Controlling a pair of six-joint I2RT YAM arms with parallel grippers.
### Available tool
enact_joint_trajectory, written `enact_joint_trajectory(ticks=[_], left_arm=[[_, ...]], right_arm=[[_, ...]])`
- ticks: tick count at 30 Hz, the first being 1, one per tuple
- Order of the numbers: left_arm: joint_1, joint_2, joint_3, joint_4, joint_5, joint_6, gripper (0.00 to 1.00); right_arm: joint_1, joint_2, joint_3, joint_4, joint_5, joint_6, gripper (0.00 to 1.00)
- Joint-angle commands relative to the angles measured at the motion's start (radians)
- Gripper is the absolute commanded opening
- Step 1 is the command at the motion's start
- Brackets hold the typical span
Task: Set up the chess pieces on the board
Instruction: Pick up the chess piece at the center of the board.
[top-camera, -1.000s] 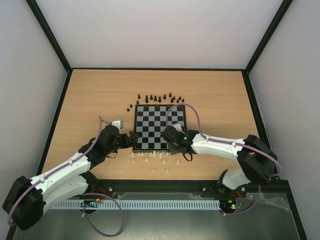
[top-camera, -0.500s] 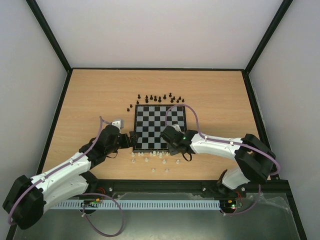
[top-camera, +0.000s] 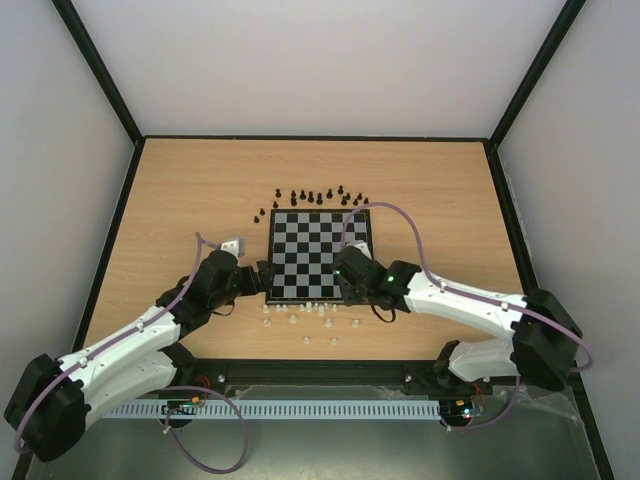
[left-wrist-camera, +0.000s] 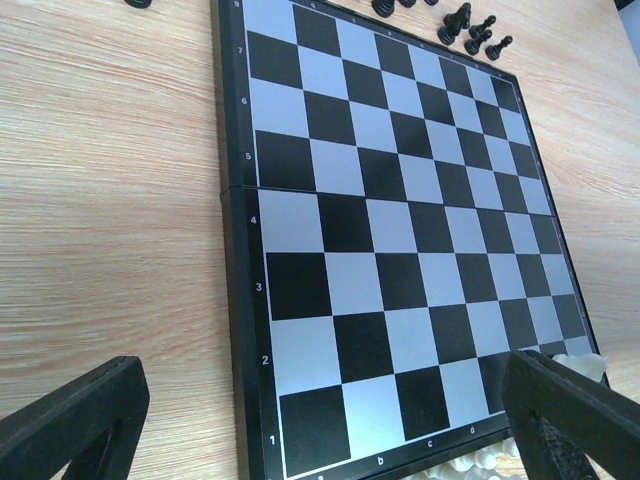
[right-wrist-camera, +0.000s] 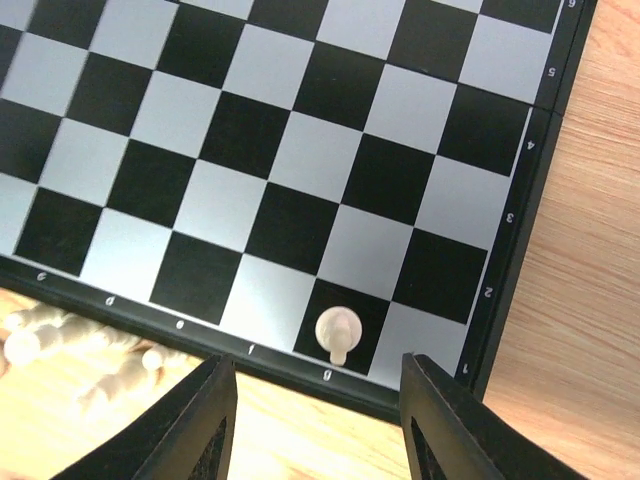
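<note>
Wooden table (top-camera: 180, 200); cream piece (right-wrist-camera: 337, 333) on board (right-wrist-camera: 300, 150) just ahead of parted right end effector (right-wrist-camera: 315, 380).

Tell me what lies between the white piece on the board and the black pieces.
Only bare board squares, shown in both wrist views, from the white piece to the black pieces.

Table: I am watching the wooden table (top-camera: 170, 200) carrying everything, stretching out around both grippers.
Board: the board (top-camera: 318, 262) is lying flat on it, directly ahead of the left gripper (left-wrist-camera: 325, 370) and beneath the right gripper (right-wrist-camera: 318, 370).
Black pieces: the black pieces (top-camera: 319, 198) are standing on the wood past the board, well ahead of both grippers.
Cream pieces: the cream pieces (right-wrist-camera: 50, 325) are lying scattered on the wood, just beside the right gripper.
</note>
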Motion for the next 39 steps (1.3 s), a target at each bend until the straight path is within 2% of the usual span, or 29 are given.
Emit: enact_joint_trajectory(ticks=[1,5,13,22,30,39], left_arm=[[-0.006,-0.026,0.012,-0.037,-0.036,-0.008,0.99],[-0.006,-0.033,0.017,-0.042,-0.046,-0.012,0.99],[-0.006,-0.024,0.021,-0.045,-0.048,-0.011,1.00],[-0.006,-0.005,0.029,-0.037,-0.036,-0.001,1.00],[-0.006,0.005,0.018,-0.019,-0.031,-0.002,1.00],[-0.006,0.008,0.004,-0.002,-0.029,-0.004,1.00]], right_arm=[[-0.003,-0.096,-0.051,-0.069,-0.066,0.034,0.47],[0.003,-0.161,-0.090,-0.066,-0.151,0.075,0.50],[0.076,-0.214,-0.162,-0.095,-0.144,0.215,0.50],[0.136,-0.163,-0.214,-0.050,-0.141,0.274,0.44],[0.155,-0.091,-0.209,-0.040,-0.131,0.279,0.32],[0.156,-0.031,-0.207,-0.006,-0.114,0.274,0.30]])
